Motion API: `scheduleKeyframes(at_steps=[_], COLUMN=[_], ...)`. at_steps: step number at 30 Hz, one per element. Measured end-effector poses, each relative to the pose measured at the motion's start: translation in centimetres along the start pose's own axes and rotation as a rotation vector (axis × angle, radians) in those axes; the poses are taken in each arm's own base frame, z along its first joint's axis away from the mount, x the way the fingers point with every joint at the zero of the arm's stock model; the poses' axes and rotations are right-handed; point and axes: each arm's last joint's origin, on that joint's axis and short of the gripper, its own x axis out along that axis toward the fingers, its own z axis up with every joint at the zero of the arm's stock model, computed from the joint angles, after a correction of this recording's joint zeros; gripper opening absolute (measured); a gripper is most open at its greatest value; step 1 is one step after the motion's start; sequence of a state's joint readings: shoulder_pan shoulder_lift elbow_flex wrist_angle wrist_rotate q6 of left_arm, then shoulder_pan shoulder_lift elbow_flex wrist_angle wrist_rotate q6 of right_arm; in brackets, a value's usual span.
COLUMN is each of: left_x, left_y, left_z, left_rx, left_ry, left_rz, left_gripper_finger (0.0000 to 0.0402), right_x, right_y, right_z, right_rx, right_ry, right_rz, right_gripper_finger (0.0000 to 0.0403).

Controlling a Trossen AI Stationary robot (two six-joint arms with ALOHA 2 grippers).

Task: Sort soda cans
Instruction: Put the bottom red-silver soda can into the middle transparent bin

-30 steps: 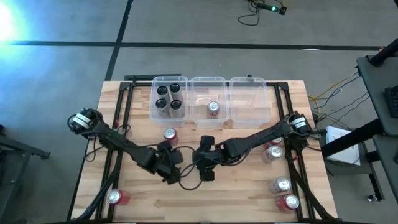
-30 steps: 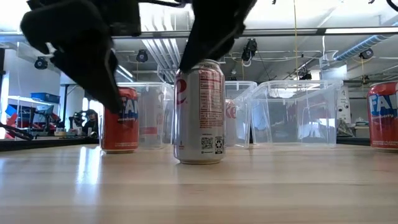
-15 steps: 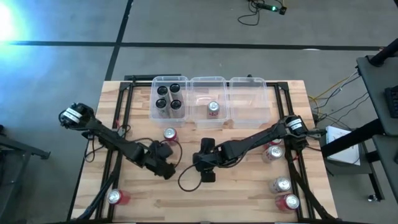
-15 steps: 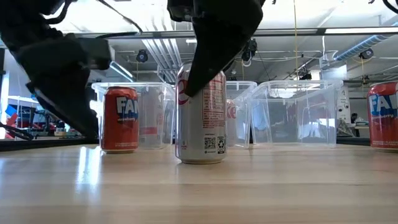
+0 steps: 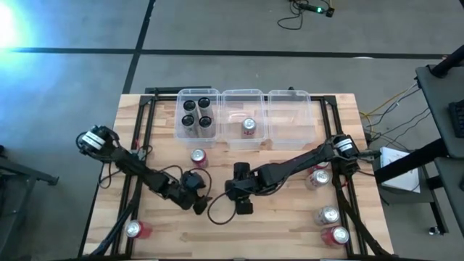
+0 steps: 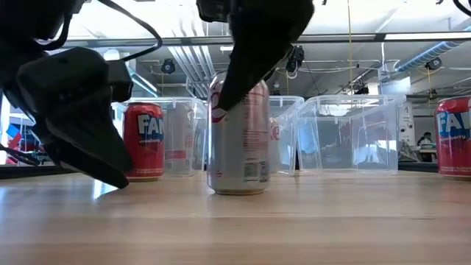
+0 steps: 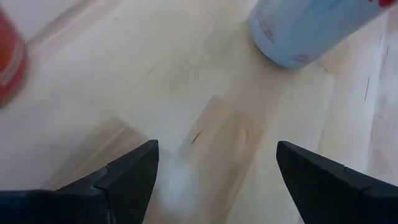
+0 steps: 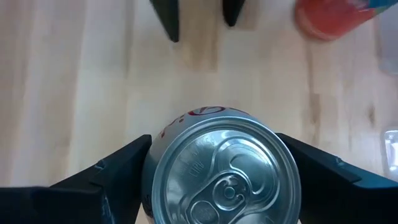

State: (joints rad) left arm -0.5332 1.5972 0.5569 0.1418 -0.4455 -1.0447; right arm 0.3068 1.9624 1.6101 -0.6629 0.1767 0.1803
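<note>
A silver soda can (image 6: 239,136) stands upright on its base near the table's middle. My right gripper (image 5: 241,197) is over it, with one finger on each side of its top (image 8: 221,168). My left gripper (image 5: 196,196) hovers open just left of it, low over bare wood (image 7: 211,124), touching nothing. A red can (image 5: 197,156) stands behind them. Several black cans (image 5: 197,114) fill the left bin, and one silver can (image 5: 249,127) sits in the middle bin. My right gripper comes from above, pointing down. Its two fingers (image 8: 118,174) lie against opposite sides of the silver can's upper wall (image 8: 152,155), just below the rim. The can stands upright with its base on the table (image 6: 235,193).
Three clear bins (image 5: 246,116) line the far edge. A red can (image 5: 135,230) stands at the near left. More cans (image 5: 328,215) stand on the right side by the right arm's base. Cables (image 5: 217,210) loop from both arms above the wood.
My left gripper has drawn back from the silver can toward the table's left edge and sunk closer to the wood, staying open. My right gripper has come down a little over the can's top. The can has stayed in place.
</note>
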Motion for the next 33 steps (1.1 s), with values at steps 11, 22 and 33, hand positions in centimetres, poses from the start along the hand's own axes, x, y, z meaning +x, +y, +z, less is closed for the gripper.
scheduleKeyframes(at_steps=[11, 22, 33], left_x=[2.0, 3.9, 4.1], left_y=[-3.2, -6.1, -6.7], left_z=[-2.7, -3.4, -3.4], left_rx=[0.062, 0.165, 0.216], left_ry=[-0.07, -0.094, -0.089], left_rz=[0.022, 0.041, 0.068], left_gripper_finger=[0.031, 0.031, 0.031], right_x=[-10.1, -16.6, -13.7], right_y=[-2.8, -13.9, -28.0], right_z=[5.1, 6.7, 2.6], right_rx=[-0.078, -0.016, 0.253], right_ry=[-0.173, -0.202, -0.085], right_rz=[-0.01, -0.299, -0.376], right_gripper_finger=[0.0302, 0.0302, 0.0304])
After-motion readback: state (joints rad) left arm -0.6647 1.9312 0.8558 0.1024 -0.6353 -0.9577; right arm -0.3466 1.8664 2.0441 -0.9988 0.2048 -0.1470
